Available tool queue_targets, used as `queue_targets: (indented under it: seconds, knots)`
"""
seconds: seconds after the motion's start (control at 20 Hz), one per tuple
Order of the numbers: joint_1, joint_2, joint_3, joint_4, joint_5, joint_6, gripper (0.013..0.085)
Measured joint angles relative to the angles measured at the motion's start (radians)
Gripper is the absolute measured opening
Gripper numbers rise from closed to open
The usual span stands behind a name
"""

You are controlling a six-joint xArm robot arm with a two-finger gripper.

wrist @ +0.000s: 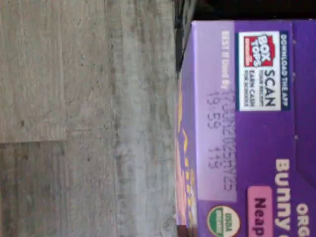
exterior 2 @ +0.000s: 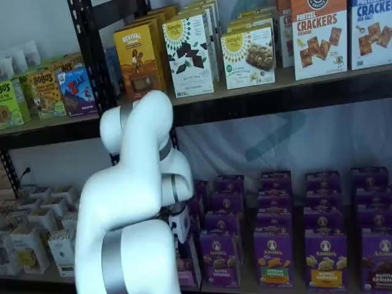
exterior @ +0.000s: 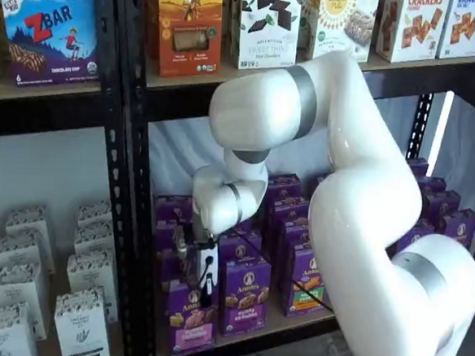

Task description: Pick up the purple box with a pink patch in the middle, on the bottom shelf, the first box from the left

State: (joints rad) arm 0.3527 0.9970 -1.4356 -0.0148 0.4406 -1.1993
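The purple box (exterior: 188,323) with a pink band stands upright at the left front of the bottom shelf (exterior: 301,322). My gripper (exterior: 206,296) reaches down onto its top edge, its black fingers closed on the box with no gap showing. The right half of the wrist view is filled by the purple box's top panel (wrist: 247,123), close up, with a pink patch and a Box Tops label. In a shelf view my white arm hides most of the box, and only a pink-banded sliver of the purple box (exterior 2: 187,269) shows beside it.
More purple Annie's boxes (exterior: 245,297) stand in rows right beside and behind the gripped one. A black perforated upright (exterior: 128,219) rises just left of it. White cartons (exterior: 81,314) fill the neighbouring bay. The shelf above holds cracker and cookie boxes (exterior: 265,21).
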Motion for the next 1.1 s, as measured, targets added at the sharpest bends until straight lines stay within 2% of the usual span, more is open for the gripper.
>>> queue_targets:
  seconds: [0.15,0.45,0.65,0.85,1.1]
  knots:
    - [0.001,-0.040,0.060,-0.021,-0.019,0.020,0.0330]
    - [0.008,-0.135,0.184,-0.029,-0.045,0.034,0.0330]
    - [0.011,-0.200,0.268,-0.057,-0.066,0.064,0.0330]
    - [0.011,-0.276,0.365,-0.107,-0.092,0.111,0.0330]
    - [0.013,-0.347,0.446,-0.135,-0.100,0.140,0.0330]
